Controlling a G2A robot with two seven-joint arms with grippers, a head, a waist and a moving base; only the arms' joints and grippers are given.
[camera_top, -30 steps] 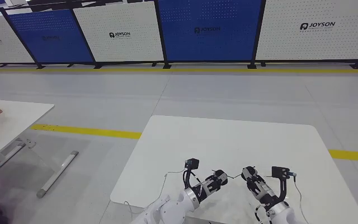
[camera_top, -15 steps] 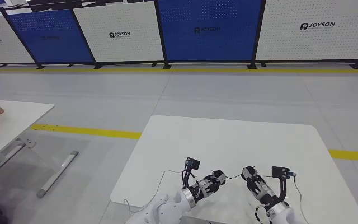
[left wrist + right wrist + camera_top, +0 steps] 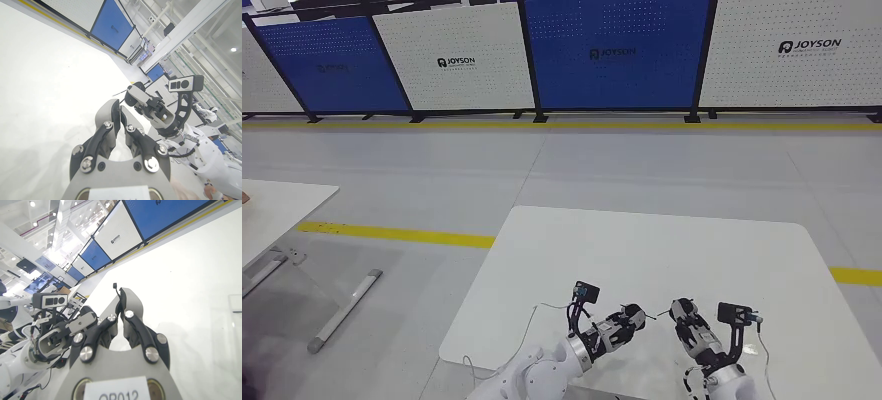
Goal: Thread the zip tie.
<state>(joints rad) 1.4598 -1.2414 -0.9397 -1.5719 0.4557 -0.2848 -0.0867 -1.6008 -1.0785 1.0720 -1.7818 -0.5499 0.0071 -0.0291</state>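
- Two zip ties are held above the table's (image 3: pixel 662 250) near edge, one clamped in each gripper's jaws.
- Since half a second ago, the right gripper (image 3: pixel 120 298) has edged toward the left gripper (image 3: pixel 119 107), probably to line up the ends for threading.
- The right wrist view reveals one tie's square head. From the top it reads as a thin strand.

One zip tie (image 3: pixel 114 285) shows its head and a short stretch beyond the right gripper (image 3: pixel 120 296); the rest runs between the closed pads and out toward the left gripper. From above it shows as a thin dark strand.
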